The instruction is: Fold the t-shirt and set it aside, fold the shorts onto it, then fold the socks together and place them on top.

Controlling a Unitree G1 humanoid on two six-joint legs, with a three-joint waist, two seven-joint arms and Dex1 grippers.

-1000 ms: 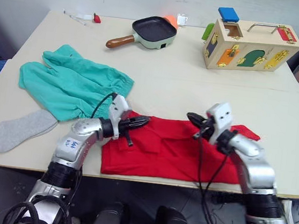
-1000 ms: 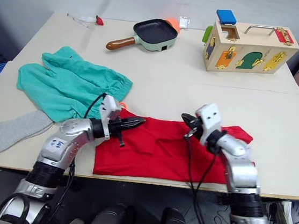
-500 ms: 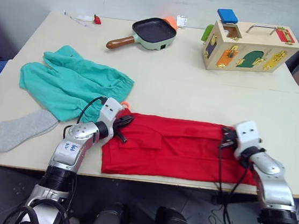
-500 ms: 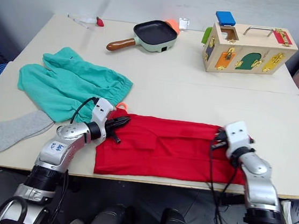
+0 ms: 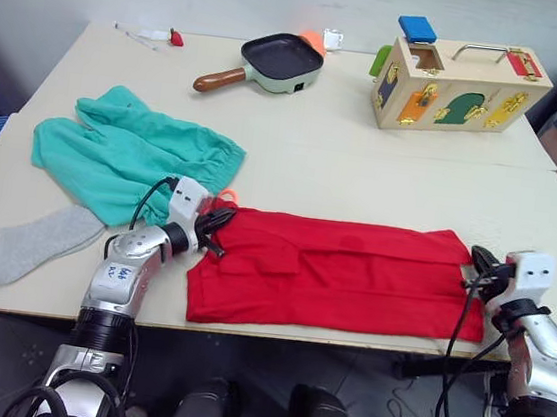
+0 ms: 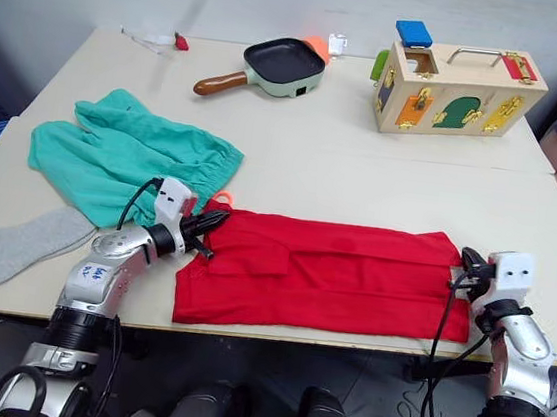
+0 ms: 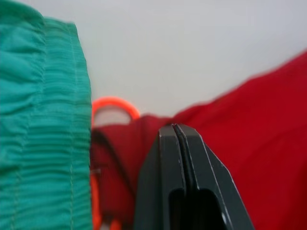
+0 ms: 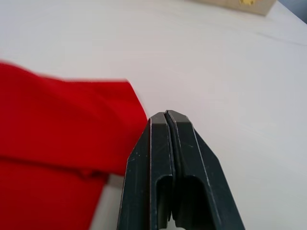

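At the far edge of the table sit a black frying pan with a brown handle and a wooden latch box (blue block on its roof), well apart from the clothes. The t-shirt lies flat as a long red band along the near edge, the teal shorts crumpled beside its left end with an orange ring touching the red cloth, and a pair of grey socks nearer the left corner. The left gripper rests on the shirt's left end and the right gripper sits just off its right end, each with its fingers pressed together and nothing between them.
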